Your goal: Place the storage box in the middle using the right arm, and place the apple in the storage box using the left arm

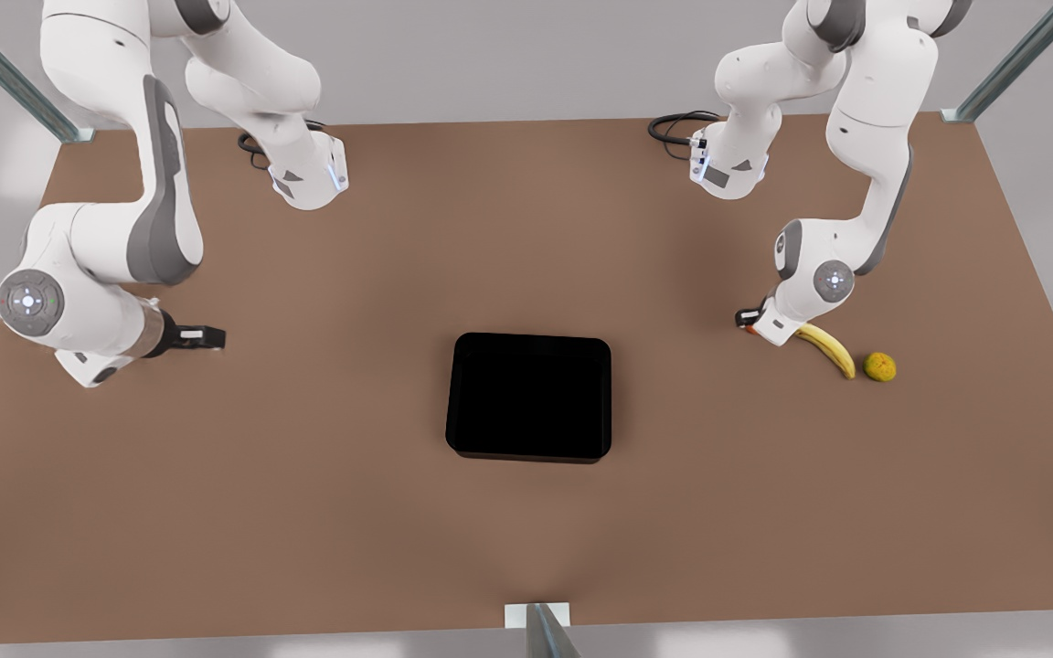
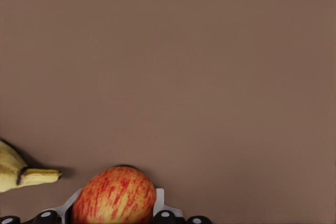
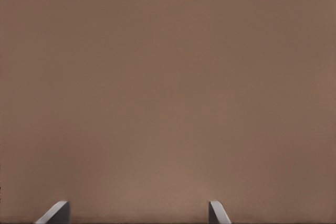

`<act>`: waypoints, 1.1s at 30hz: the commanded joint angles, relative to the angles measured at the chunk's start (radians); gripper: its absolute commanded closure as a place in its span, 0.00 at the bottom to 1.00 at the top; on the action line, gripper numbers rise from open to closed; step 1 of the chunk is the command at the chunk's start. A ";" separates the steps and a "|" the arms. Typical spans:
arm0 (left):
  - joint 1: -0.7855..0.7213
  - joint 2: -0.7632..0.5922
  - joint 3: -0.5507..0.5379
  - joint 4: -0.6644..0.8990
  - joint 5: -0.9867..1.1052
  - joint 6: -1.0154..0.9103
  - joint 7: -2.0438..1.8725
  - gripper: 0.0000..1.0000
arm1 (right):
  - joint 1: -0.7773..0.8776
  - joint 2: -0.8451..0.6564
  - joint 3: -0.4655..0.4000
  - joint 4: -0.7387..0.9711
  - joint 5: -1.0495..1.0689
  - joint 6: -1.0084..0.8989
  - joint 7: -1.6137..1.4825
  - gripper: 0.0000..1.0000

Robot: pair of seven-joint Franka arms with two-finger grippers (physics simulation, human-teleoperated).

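Nearest the front camera, you have the storage box (image 1: 528,396) sitting flat on the table (image 1: 526,228), about midway between the two side edges and a little closer to the near edge than to the far one. Its black, open top faces up and nothing lies inside it.

Your left gripper (image 1: 748,320) is low over the table toward the edge on the front view's right, well apart from the box. In the left wrist view the left gripper (image 2: 114,205) has the apple (image 2: 114,195) between its fingers (image 2: 160,203), with a pad pressed against each side of the fruit, so it is clamped on the apple. From the front you see just a sliver of the apple (image 1: 750,330) under the hand, and you cannot tell whether it is off the table.

Just beside that gripper lies a banana (image 1: 828,347), its stem end pointing toward the apple without touching it (image 2: 16,174). A yellow-green round fruit (image 1: 879,366) rests near the banana's other end, closer to the side edge.

Your right gripper (image 1: 207,337) waits toward the opposite side edge, on the front view's left, pointing toward the middle of the table and well apart from the box. In the right wrist view its fingers (image 3: 55,213) stand wide apart over bare table, with nothing between them (image 3: 137,213).
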 commanded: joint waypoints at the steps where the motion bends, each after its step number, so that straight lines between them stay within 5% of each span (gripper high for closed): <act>1: -0.001 0.000 0.000 0.000 0.000 0.000 0.000 0.31 | 0.019 -0.004 -0.021 0.004 0.001 -0.009 0.000 0.00; 4: -0.001 0.000 0.000 0.000 0.000 0.000 0.000 0.35 | 0.010 0.010 -0.044 0.132 0.067 -0.103 -0.035 0.00; 17: -0.022 -0.066 -0.007 0.060 -0.001 -0.055 -0.104 0.35 | 0.007 0.063 -0.035 0.228 0.111 -0.123 -0.043 0.00; 25: -0.260 0.005 -0.110 0.532 -0.112 -0.330 -0.640 0.35 | 0.030 0.050 0.008 0.240 0.110 -0.124 -0.026 0.00; 33: -0.489 0.310 -0.210 0.948 -0.115 -0.318 -1.172 0.35 | 0.022 0.031 0.019 0.232 0.110 -0.152 -0.020 0.00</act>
